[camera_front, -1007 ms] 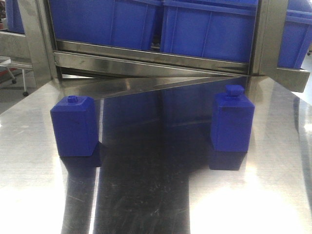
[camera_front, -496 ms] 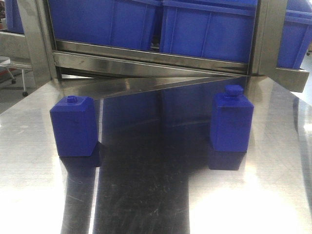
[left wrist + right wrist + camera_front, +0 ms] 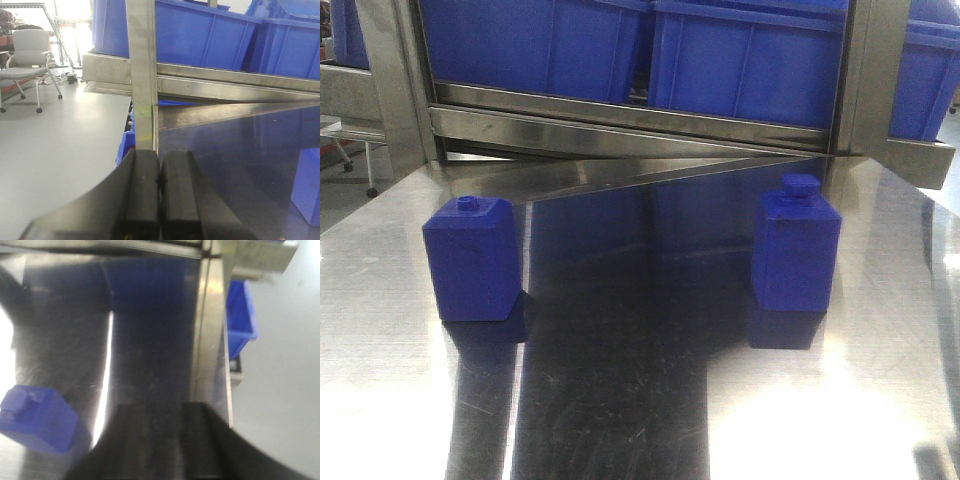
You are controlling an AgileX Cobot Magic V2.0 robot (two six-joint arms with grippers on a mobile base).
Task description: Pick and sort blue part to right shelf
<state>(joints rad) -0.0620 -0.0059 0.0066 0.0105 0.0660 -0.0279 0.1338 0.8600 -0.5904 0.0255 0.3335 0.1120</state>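
The blue part (image 3: pixel 796 250), a deep-blue bottle-shaped block with a chunky cap, stands upright on the right of the steel table (image 3: pixel 640 400). In the right wrist view the blue part (image 3: pixel 37 417) lies to the lower left of my right gripper (image 3: pixel 164 412). That gripper is blurred, its dark fingers stand apart with bare table between them, and it is well clear of the part. My left gripper (image 3: pixel 160 172) is shut with its pads pressed together and nothing in them, at the table's left edge. Neither gripper shows in the front view.
A squatter blue block with a tiny knob (image 3: pixel 472 258) stands on the table's left; its corner (image 3: pixel 307 185) shows in the left wrist view. Blue bins (image 3: pixel 750 60) fill the steel shelf (image 3: pixel 620 125) behind. A shelf post (image 3: pixel 142 75) rises ahead of the left gripper. An office chair (image 3: pixel 30 55) stands beyond.
Both blue blocks stay where they were. A faint dark smudge has come into the lower right corner of the front view.
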